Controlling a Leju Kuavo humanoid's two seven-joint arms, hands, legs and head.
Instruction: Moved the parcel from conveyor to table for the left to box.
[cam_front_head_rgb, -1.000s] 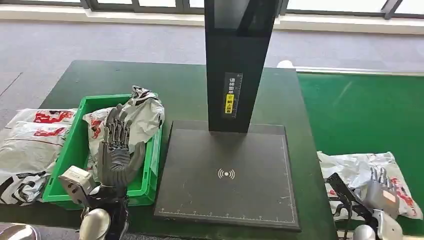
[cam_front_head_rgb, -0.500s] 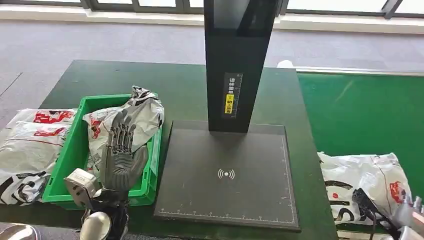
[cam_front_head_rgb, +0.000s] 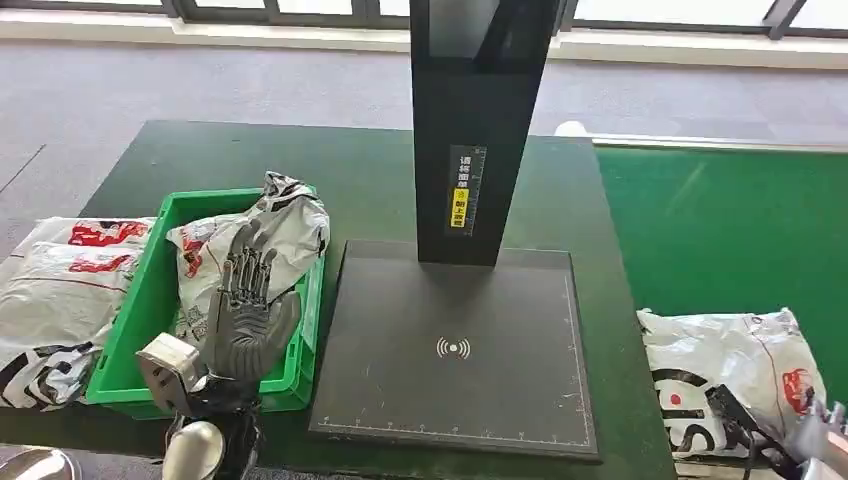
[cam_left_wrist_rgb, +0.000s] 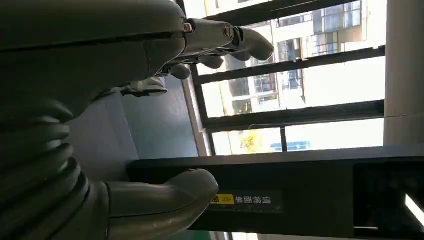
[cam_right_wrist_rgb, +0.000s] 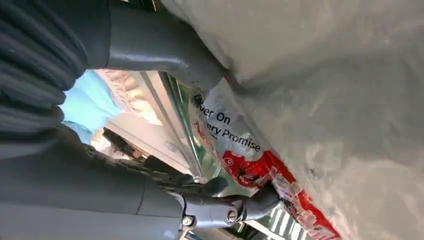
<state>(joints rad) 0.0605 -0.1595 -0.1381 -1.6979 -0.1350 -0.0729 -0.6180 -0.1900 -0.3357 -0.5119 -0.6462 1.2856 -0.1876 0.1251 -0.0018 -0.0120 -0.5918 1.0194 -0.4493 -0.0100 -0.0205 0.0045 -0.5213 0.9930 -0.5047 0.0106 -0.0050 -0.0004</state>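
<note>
A grey parcel (cam_front_head_rgb: 735, 365) with red print lies on the green conveyor (cam_front_head_rgb: 720, 220) at the right. My right hand (cam_front_head_rgb: 822, 438) is at its near right corner. In the right wrist view the thumb (cam_right_wrist_rgb: 165, 50) presses into the parcel's grey face (cam_right_wrist_rgb: 325, 100) and the fingers (cam_right_wrist_rgb: 235, 207) curl against its red-printed edge, so the hand grips it. My left hand (cam_front_head_rgb: 245, 310) is raised over the near end of the green box (cam_front_head_rgb: 125, 375) with its fingers (cam_left_wrist_rgb: 230, 42) spread and nothing in them. Another parcel (cam_front_head_rgb: 275, 230) lies in the box.
A black scanner post (cam_front_head_rgb: 475, 130) rises from a black base plate (cam_front_head_rgb: 455, 345) in the middle of the dark green table (cam_front_head_rgb: 250, 160). Grey parcels (cam_front_head_rgb: 55, 290) are piled left of the box. Grey floor and windows lie beyond.
My right hand has slid off the top of the conveyor parcel to its near right corner. The parcel now lies flatter. My left hand has shifted slightly right over the box.
</note>
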